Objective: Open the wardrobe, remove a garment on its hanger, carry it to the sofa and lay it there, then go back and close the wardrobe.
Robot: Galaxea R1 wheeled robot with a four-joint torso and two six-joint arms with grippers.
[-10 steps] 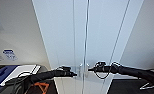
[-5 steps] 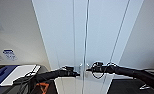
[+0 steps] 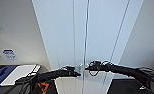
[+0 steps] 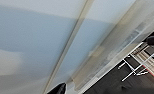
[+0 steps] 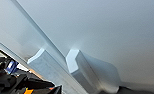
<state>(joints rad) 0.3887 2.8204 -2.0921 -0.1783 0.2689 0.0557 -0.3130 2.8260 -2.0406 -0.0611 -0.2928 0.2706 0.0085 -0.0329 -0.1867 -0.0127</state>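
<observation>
- Since a second ago both arms have edged inward: the left claw (image 3: pixel 77 73) and right claw (image 3: pixel 88 67) now sit closer to the middle seam.
- The wardrobe (image 3: pixel 103 32) stands directly ahead, doors shut, its paired handles (image 5: pixel 75 62) between the claws.
- Both claws are spread open.
- To open well, I judge each claw should hook squarely on its own handle, then pull evenly outward.
</observation>
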